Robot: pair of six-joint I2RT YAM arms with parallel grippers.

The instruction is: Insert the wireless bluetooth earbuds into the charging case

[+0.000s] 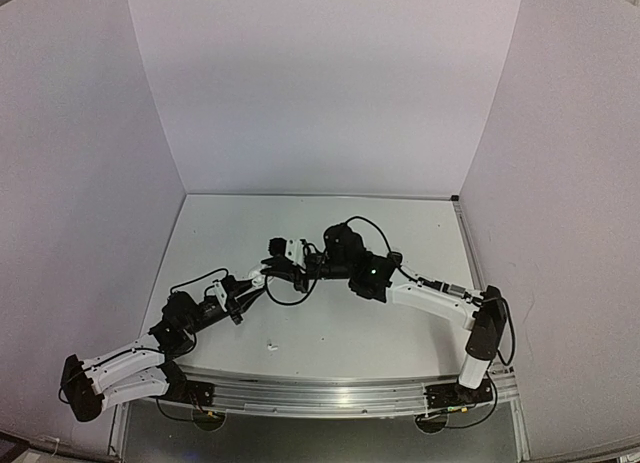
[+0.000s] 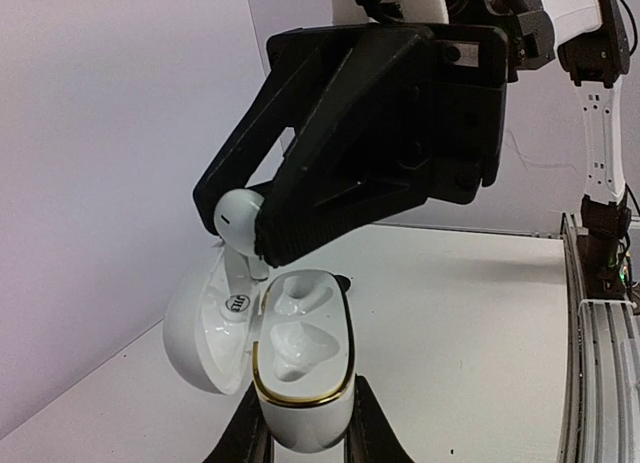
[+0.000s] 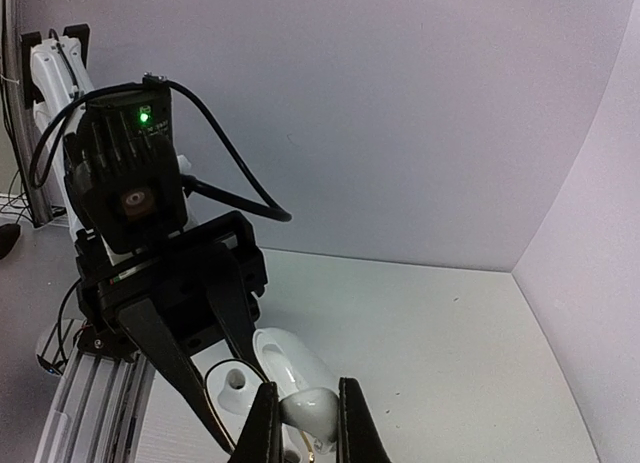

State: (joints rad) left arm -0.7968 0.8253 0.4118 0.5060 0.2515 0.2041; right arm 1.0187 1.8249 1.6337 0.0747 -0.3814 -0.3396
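Observation:
My left gripper (image 2: 305, 428) is shut on a white charging case (image 2: 300, 358) with a gold rim and holds it upright. Its lid (image 2: 205, 328) hangs open to the left and both sockets are empty. My right gripper (image 3: 303, 415) is shut on a white earbud (image 3: 308, 408) just above the case (image 3: 225, 383). In the left wrist view the earbud (image 2: 238, 215) hangs over the case's far end, its stem pointing down by the hinge. Both grippers meet left of the table's middle. A tiny white piece (image 1: 270, 345), perhaps another earbud, lies on the table. No black earbuds show.
White walls enclose the table at the left, back and right. An aluminium rail (image 1: 320, 393) runs along the near edge and carries both arm bases. Black cables (image 1: 285, 295) loop under the wrists.

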